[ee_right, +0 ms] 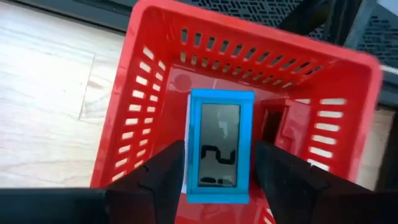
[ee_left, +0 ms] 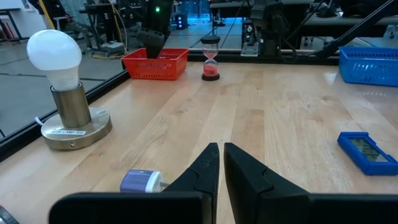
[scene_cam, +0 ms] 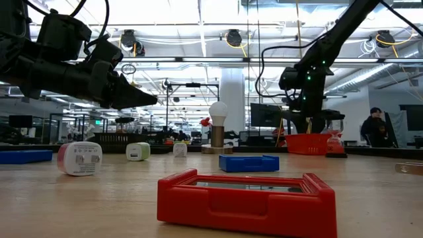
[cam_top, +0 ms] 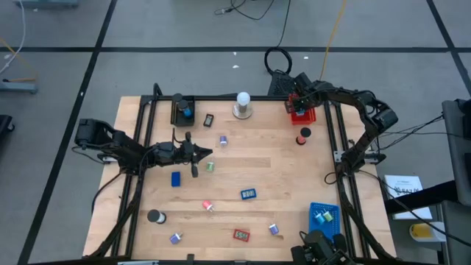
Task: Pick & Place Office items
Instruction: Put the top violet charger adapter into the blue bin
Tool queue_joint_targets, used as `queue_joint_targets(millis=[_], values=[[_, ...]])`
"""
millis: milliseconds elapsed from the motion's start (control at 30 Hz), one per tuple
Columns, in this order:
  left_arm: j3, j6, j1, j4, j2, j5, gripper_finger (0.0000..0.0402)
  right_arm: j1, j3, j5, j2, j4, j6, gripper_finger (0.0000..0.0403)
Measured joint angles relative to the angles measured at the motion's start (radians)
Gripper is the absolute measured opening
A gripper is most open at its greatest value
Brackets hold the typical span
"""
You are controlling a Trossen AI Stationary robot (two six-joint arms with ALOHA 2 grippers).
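Observation:
My right gripper (ee_right: 219, 155) hangs over the red basket (ee_right: 155, 93) at the table's far right, also seen from above as the red basket (cam_top: 300, 112). A blue office item with a grey screen (ee_right: 220, 146) stands between its parted fingers, inside the basket. My left gripper (ee_left: 221, 152) is shut and holds nothing. It hovers level above the table's left middle, shown from above as my left gripper (cam_top: 200, 153). Other office items lie loose on the wood: a blue block (cam_top: 176, 178), a blue screen piece (cam_top: 248, 194), a red one (cam_top: 241, 235) and small plug-in chargers. My right gripper has its two fingers (ee_right: 165, 171) close beside the long sides (ee_right: 194, 149) of the blue item; whether they touch it, I cannot tell. They come from above, slanting down along it. The item stands tilted in the basket, screen toward the wrist camera.
A white bulb lamp (cam_top: 243, 104) on a round grey base stands at the far middle. A red hourglass (cam_top: 303, 136) stands near the red basket. A blue basket (cam_top: 324, 217) holding items sits near right, a black tray (cam_top: 182, 110) far left. Black rails line both sides.

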Motion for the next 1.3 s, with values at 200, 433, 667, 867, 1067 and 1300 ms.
queue_joint_targets(millis=[200, 433, 667, 867, 1067, 1300], values=[[0.000, 0.000, 0.000, -0.001, 0.000, 0.000, 0.0033, -0.001, -0.007, -0.014, -0.030, 0.017, -0.048, 0.0182], [0.000, 0.000, 0.000, -0.001, 0.000, 0.000, 0.0033, -0.002, -0.005, 0.114, -0.128, -0.034, -0.075, 0.0132], [0.000, -0.003, 0.000, -0.001, 0.000, 0.000, 0.0033, -0.001, -0.053, 0.114, -0.097, -0.009, -0.083, 0.0031], [0.000, 0.003, 0.000, -0.001, 0.000, 0.000, 0.0033, 0.000, -0.061, 0.115, -0.071, 0.025, -0.123, 0.0004], [0.000, 0.002, 0.000, -0.002, 0.000, 0.000, 0.0033, 0.009, -0.061, 0.050, -0.106, 0.058, -0.149, 0.0010], [0.000, 0.003, 0.000, -0.005, 0.000, 0.000, 0.0033, 0.103, -0.064, 0.037, -0.251, -0.007, -0.250, 0.0006]])
